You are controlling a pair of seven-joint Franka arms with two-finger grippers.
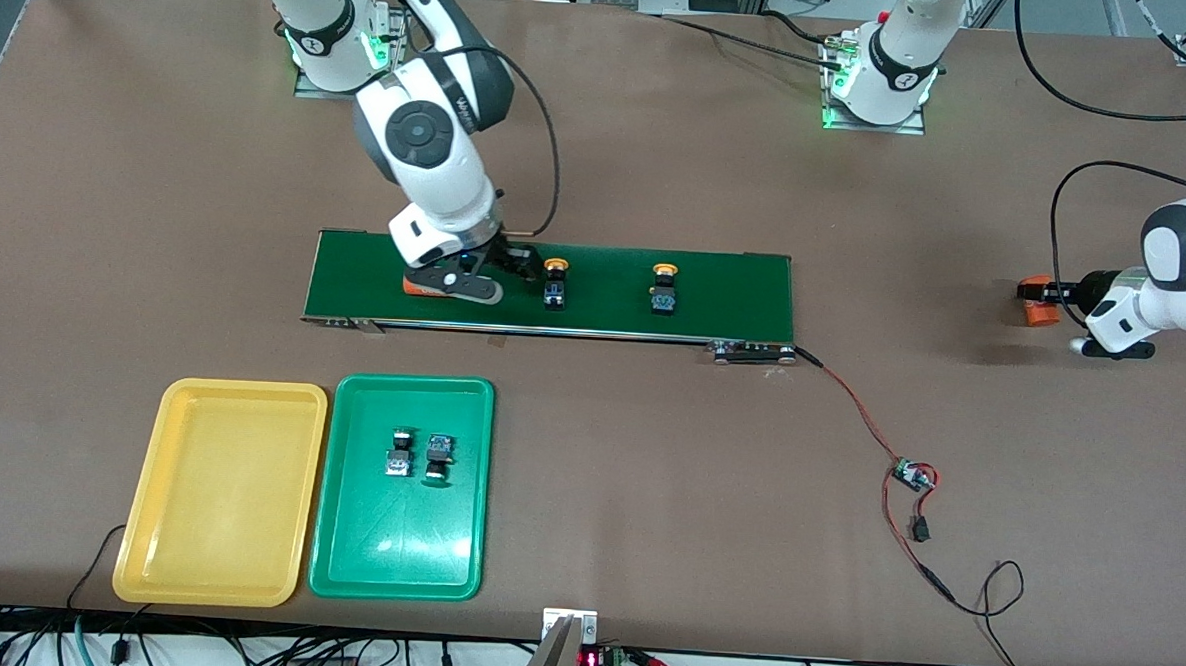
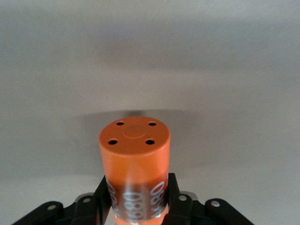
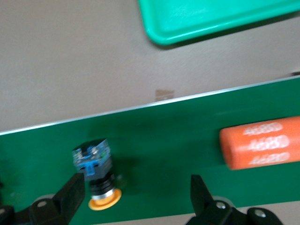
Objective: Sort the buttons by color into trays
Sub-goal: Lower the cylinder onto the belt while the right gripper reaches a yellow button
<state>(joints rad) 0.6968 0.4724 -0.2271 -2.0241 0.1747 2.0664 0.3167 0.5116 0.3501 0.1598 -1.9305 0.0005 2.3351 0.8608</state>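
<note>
1. Right gripper (image 1: 516, 262), upper centre of the front view: jaws spread over the conveyor belt (image 1: 735, 294) beside a yellow-capped button (image 1: 555, 281).
2. Left gripper (image 2: 138, 199): pinching an orange cylinder (image 2: 135, 164), mid-right edge.
3. Second yellow-capped button (image 1: 664, 286) mid-belt; green-capped buttons (image 1: 418, 453) in green tray (image 1: 343, 562); yellow tray (image 1: 216, 487) alongside.
4. Probably light, rigid; best gripped across the square body.

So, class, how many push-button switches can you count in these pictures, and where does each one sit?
4. Two yellow-capped buttons stand on the conveyor belt; two more buttons lie side by side in the green tray. The right arm may hide others.
</note>
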